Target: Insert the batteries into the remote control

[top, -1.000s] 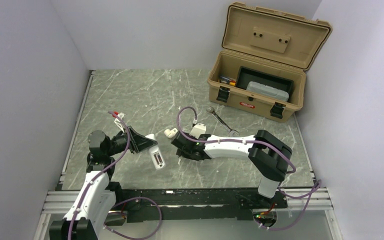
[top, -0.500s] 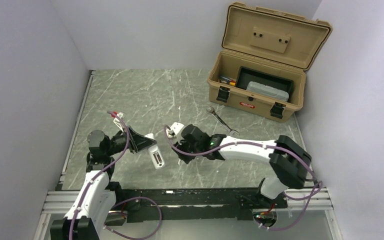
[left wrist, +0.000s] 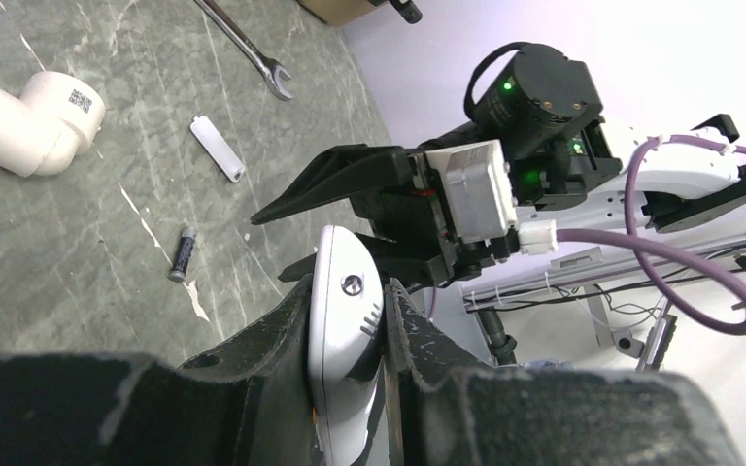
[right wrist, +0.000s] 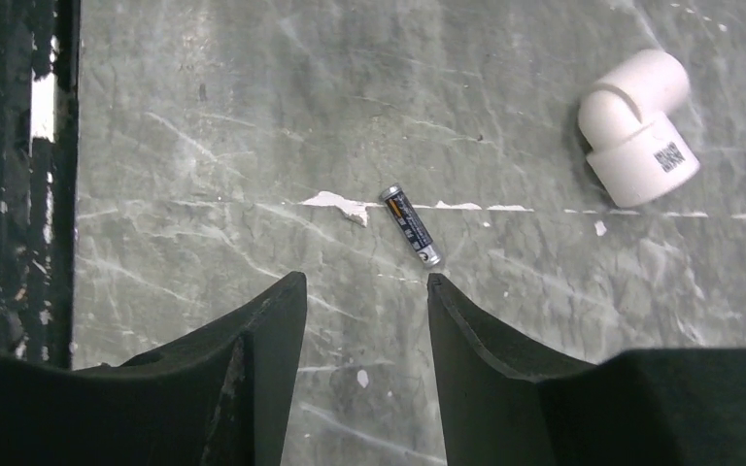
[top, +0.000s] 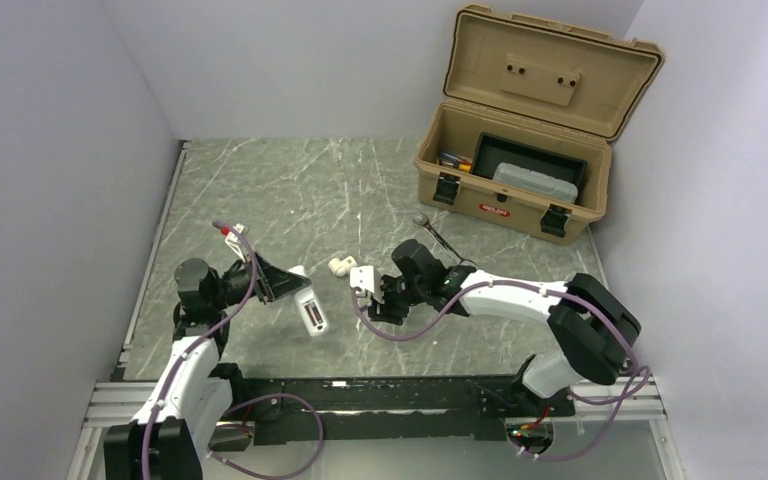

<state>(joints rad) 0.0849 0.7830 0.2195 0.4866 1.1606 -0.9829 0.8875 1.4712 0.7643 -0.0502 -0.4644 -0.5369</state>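
Remote control (left wrist: 345, 359) pinched roughly level in the left gripper (left wrist: 348, 301); one battery (right wrist: 411, 226) lies on the table (right wrist: 253, 146).
Battery print, the square code label on the pipe fitting (right wrist: 638, 128) and the red badge on the toolbox (top: 505, 180) are too small to read. Right gripper (right wrist: 364, 291), fingers spread, arm stretched leftward, hovers just short of the battery.

A lab test cell: blank white walls (top: 60, 120) box in a marble-patterned table (top: 290, 190) with aluminium rails (top: 155, 240).
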